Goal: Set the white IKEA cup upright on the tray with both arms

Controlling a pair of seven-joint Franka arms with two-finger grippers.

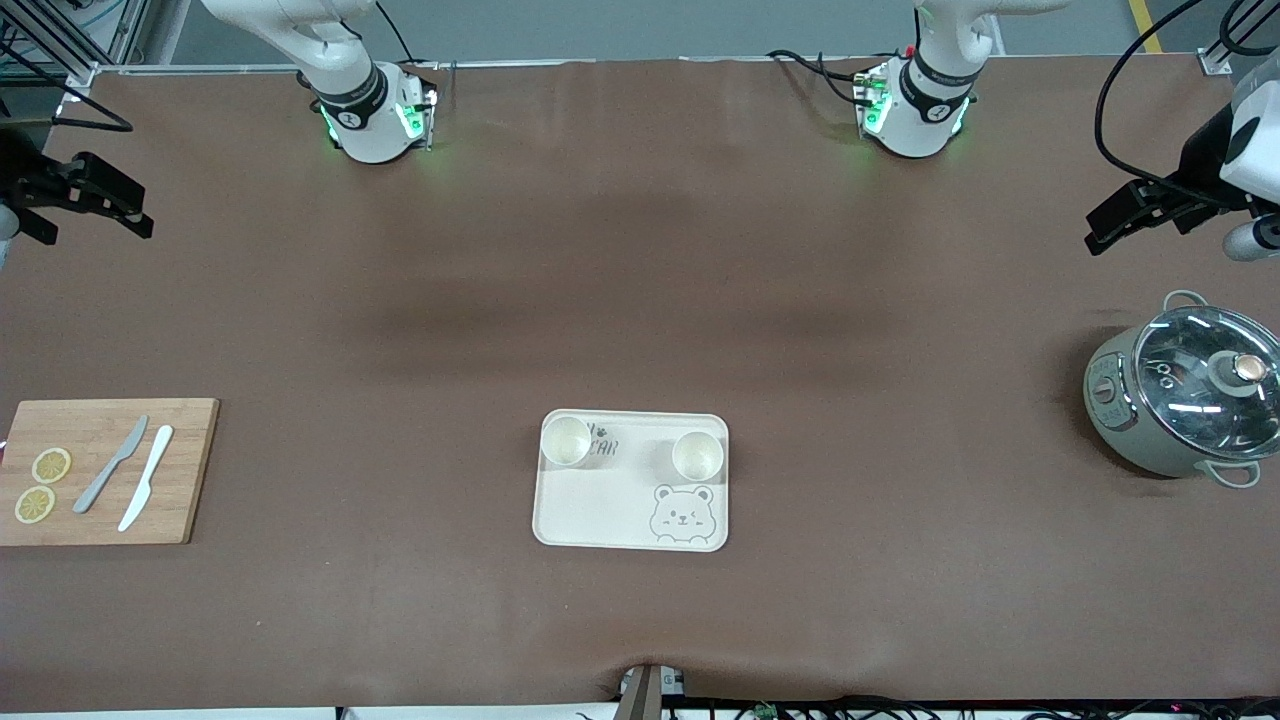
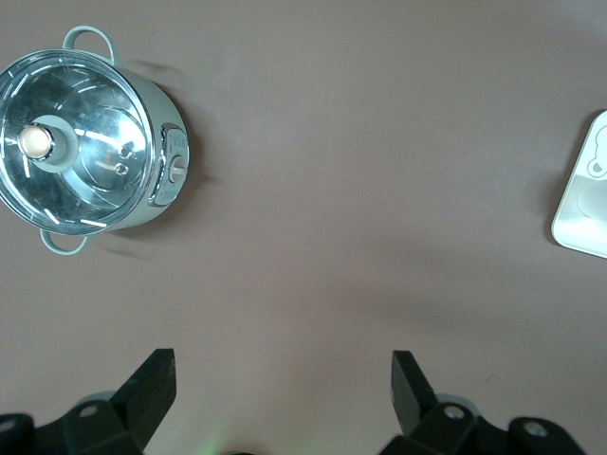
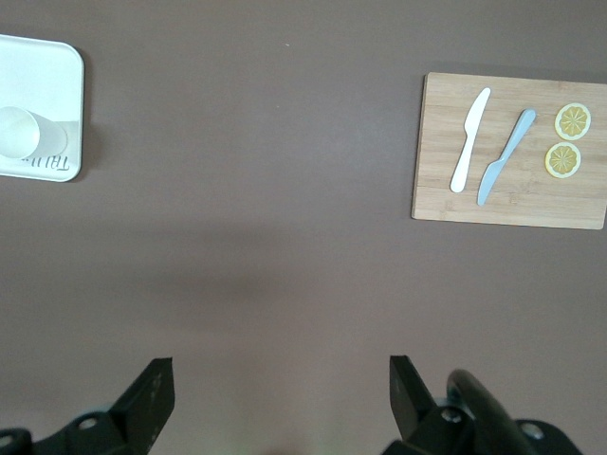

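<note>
The cream tray (image 1: 600, 500) lies mid-table, near the front camera. Two white cups stand upright on it, along the edge farther from the camera. One cup (image 1: 566, 441) is at the corner toward the right arm's end. The other cup (image 1: 697, 455) is toward the left arm's end, above the bear face. My left gripper (image 1: 1110, 225) is open and empty, raised over the table's left-arm end; its wrist view (image 2: 285, 379) shows a tray corner (image 2: 586, 199). My right gripper (image 1: 120, 200) is open and empty over the right-arm end; its wrist view (image 3: 282, 379) shows the tray (image 3: 52, 66) and one cup (image 3: 17, 133).
A wooden cutting board (image 1: 100, 470) with two knives and two lemon slices lies at the right arm's end. A grey-green pot (image 1: 1185, 390) with a glass lid stands at the left arm's end, below the left gripper.
</note>
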